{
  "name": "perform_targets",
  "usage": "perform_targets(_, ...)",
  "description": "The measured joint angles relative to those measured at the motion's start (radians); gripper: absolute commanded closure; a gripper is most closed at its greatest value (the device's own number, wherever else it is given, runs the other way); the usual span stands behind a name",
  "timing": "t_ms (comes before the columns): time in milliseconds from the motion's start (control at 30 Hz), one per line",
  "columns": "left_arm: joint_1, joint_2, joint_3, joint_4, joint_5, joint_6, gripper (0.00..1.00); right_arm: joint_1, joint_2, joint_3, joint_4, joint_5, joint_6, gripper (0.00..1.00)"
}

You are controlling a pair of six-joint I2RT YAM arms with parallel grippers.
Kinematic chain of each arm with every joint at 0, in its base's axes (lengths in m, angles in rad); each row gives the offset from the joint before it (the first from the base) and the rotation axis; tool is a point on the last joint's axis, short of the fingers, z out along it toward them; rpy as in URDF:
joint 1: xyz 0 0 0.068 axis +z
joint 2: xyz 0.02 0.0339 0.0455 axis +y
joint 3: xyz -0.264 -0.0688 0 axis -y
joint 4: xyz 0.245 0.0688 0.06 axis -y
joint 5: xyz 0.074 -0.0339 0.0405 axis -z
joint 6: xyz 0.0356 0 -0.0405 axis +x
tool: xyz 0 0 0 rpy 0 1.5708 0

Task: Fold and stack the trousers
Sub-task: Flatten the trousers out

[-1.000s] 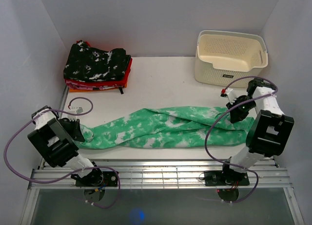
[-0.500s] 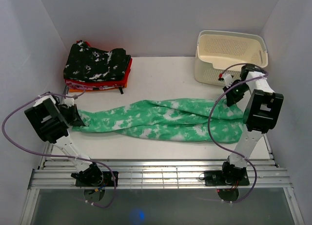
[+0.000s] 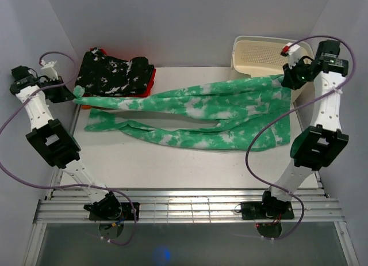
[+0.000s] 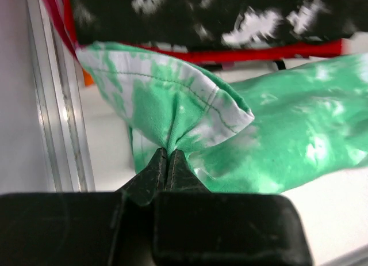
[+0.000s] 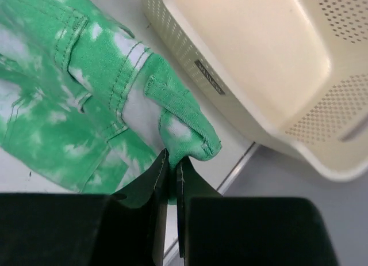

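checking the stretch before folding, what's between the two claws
Only the trousers, stretched from the left claw to the right claw, both shut on it; seen in the top external view.

Both arms have swung up and away from the near edge. The left gripper (image 3: 69,94) is now far over on the left beside the stack of folded clothes (image 3: 115,73), and the right gripper (image 3: 288,79) is up in front of the basket (image 3: 259,56). The trousers (image 3: 195,105), which lay slack across the middle of the table (image 3: 172,162), have gone back with them and now hang stretched between the two, one leg drooping below the other.
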Motion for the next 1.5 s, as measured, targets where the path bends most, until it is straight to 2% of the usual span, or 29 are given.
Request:
perform_targets(133, 0.124, -0.154, -0.112, -0.08, 0.095, 0.119, 1.0, -0.157, -0.291, -0.256, -0.022, -0.096, -0.13, 0.92)
perform_targets(267, 0.283, -0.324, -0.325, -0.171, 0.166, 0.338, 1.0, -0.271, -0.551, -0.592, -0.05, -0.113, -0.349, 0.92)
perform_targets(333, 0.364, -0.384, -0.463, -0.203, 0.16, 0.47, 1.0, -0.301, -0.613, -0.758, -0.078, -0.083, -0.46, 0.92)
perform_targets(400, 0.426, -0.403, -0.602, -0.222, 0.141, 0.601, 0.83, -0.325, -0.629, -0.912, -0.072, -0.043, -0.547, 0.92)
perform_targets(433, 0.45, -0.398, -0.671, -0.222, 0.116, 0.664, 0.68, -0.332, -0.62, -0.974, -0.057, -0.025, -0.576, 0.92)
perform_targets(533, 0.474, -0.364, -0.829, -0.195, 0.059, 0.787, 0.47, -0.338, -0.587, -1.128, -0.02, 0.039, -0.648, 0.92)
perform_targets(600, 0.473, -0.363, -0.869, -0.195, 0.047, 0.835, 0.43, -0.333, -0.589, -1.168, -0.003, 0.075, -0.684, 0.92)
perform_targets(733, 0.47, -0.415, -0.877, -0.193, 0.073, 0.937, 0.22, -0.324, -0.623, -1.222, 0.034, 0.118, -0.766, 0.91)
perform_targets(800, 0.469, -0.466, -0.869, -0.203, 0.106, 0.983, 0.08, -0.324, -0.67, -1.27, 0.054, 0.137, -0.804, 0.74)
perform_targets(833, 0.465, -0.482, -0.861, -0.21, 0.116, 0.995, 0.05, -0.324, -0.694, -1.292, 0.058, 0.146, -0.819, 0.5)
perform_targets(867, 0.458, -0.497, -0.853, -0.214, 0.124, 1.001, 0.05, -0.324, -0.718, -1.315, 0.068, 0.155, -0.83, 0.39)
perform_targets(900, 0.442, -0.511, -0.843, -0.206, 0.13, 0.994, 0.05, -0.324, -0.739, -1.336, 0.077, 0.167, -0.852, 0.32)
perform_targets(967, 0.39, -0.521, -0.823, -0.179, 0.128, 0.964, 0.05, -0.323, -0.769, -1.363, 0.087, 0.188, -0.875, 0.3)
perform_targets(1000, 0.355, -0.521, -0.811, -0.161, 0.127, 0.938, 0.05, -0.323, -0.775, -1.366, 0.087, 0.2, -0.882, 0.33)
perform_targets(1033, 0.305, -0.518, -0.8, -0.135, 0.121, 0.903, 0.05, -0.324, -0.776, -1.365, 0.087, 0.204, -0.884, 0.4)
perform_targets(1067, 0.263, -0.51, -0.783, -0.118, 0.117, 0.872, 0.06, -0.325, -0.775, -1.362, 0.083, 0.208, -0.891, 0.57)
perform_targets(1100, 0.223, -0.499, -0.761, -0.104, 0.114, 0.837, 0.06, -0.329, -0.772, -1.357, 0.072, 0.211, -0.902, 0.62)
perform_targets(1133, 0.179, -0.486, -0.738, -0.089, 0.111, 0.806, 0.07, -0.335, -0.771, -1.349, 0.059, 0.212, -0.906, 0.63)
perform_targets(1233, 0.069, -0.446, -0.681, -0.054, 0.095, 0.723, 0.07, -0.352, -0.782, -1.344, 0.047, 0.232, -0.933, 0.31)
perform_targets(1267, 0.031, -0.433, -0.667, -0.037, 0.085, 0.692, 0.06, -0.356, -0.79, -1.344, 0.049, 0.242, -0.944, 0.03)
perform_targets(1300, -0.005, -0.421, -0.656, -0.021, 0.072, 0.66, 0.06, -0.359, -0.799, -1.344, 0.053, 0.249, -0.954, 0.1)
perform_targets(1400, -0.101, -0.373, -0.616, 0.021, 0.037, 0.571, 0.06, -0.369, -0.801, -1.318, 0.055, 0.253, -0.963, 0.1)
perform_targets(1500, -0.179, -0.278, -0.538, 0.064, 0.001, 0.499, 0.06, -0.386, -0.684, -1.113, -0.009, 0.206, -0.901, 0.1)
